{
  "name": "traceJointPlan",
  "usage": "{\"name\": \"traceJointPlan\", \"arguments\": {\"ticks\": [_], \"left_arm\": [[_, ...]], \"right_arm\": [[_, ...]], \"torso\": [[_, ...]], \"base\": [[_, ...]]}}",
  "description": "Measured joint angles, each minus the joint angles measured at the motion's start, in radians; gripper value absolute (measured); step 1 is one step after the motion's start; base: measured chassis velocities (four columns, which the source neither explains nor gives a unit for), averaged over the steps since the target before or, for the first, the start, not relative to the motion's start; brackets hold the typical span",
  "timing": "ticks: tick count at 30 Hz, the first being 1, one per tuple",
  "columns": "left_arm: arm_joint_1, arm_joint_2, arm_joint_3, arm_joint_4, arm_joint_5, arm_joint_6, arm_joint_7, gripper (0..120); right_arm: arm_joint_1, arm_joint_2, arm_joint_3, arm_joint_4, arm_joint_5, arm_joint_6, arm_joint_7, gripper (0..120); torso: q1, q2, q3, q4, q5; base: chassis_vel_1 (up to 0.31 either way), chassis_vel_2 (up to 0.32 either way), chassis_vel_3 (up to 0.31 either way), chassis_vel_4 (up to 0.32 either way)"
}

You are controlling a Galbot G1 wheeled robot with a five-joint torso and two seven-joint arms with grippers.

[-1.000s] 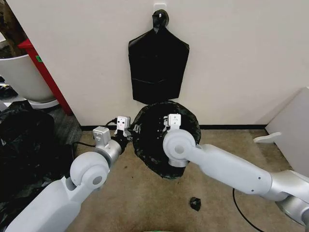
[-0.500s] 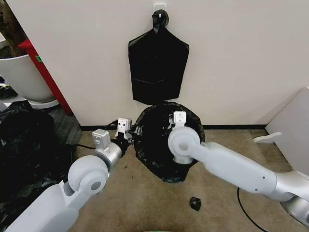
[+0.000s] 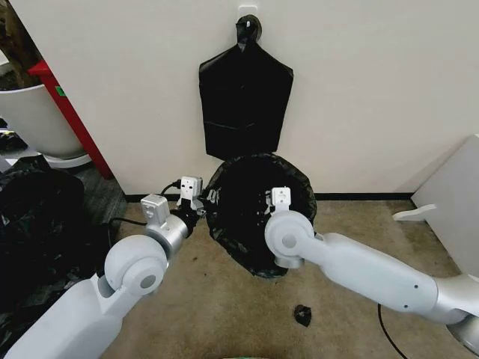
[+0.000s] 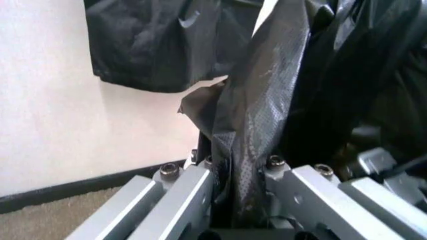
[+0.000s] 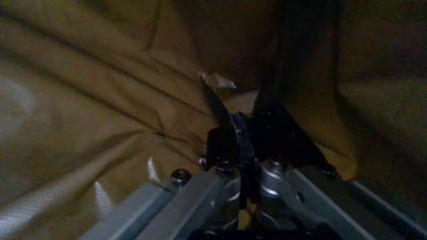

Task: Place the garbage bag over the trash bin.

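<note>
The garbage bag (image 3: 251,217) hangs in the air near the wall, its glossy black mouth spread wide and round. No trash bin shows under it. My left gripper (image 4: 233,170) is at the bag's left edge and is shut on a bunched fold of the black film (image 4: 257,100). My right gripper (image 5: 247,165) reaches into the mouth near its right side, shut on a pinch of the bag from inside. In the head view the left gripper (image 3: 199,212) touches the bag's left rim, and the right wrist (image 3: 280,197) sits over the opening.
A flat black bag bundle (image 3: 245,105) hangs from a wall hook just above. At the left are a large white tub (image 3: 34,120), a red frame (image 3: 71,120) and a bulky mass of black plastic (image 3: 37,224). A white panel (image 3: 456,202) stands right; a black scrap (image 3: 302,315) lies on the carpet.
My right arm has shifted to the right inside the bag, and the bag's mouth has spread wider on that side. The left gripper has kept its hold and barely moved.
</note>
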State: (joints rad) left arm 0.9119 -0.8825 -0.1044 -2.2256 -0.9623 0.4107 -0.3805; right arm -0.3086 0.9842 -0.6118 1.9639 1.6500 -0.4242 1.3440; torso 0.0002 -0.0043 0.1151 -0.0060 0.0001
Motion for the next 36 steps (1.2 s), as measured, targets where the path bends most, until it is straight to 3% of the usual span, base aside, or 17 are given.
{"name": "traceJointPlan", "arguments": {"ticks": [15, 36], "left_arm": [[0.02, 0.001, 0.01, -0.006, 0.036, -0.002, 0.014, 1], [0.112, 0.022, -0.013, -0.092, 0.056, -0.005, 0.06, 1]], "right_arm": [[0.052, 0.028, 0.002, 0.037, 0.043, 0.009, 0.012, 0], [0.054, 0.061, 0.023, -0.069, -0.002, -0.003, -0.012, 0]], "torso": [[0.0, 0.0, 0.0, 0.0001, -0.0003], [0.0, 0.0, 0.0, 0.0, 0.0]], "base": [[0.0, 0.0, 0.0, 0.0], [0.0, 0.0, 0.0, 0.0]]}}
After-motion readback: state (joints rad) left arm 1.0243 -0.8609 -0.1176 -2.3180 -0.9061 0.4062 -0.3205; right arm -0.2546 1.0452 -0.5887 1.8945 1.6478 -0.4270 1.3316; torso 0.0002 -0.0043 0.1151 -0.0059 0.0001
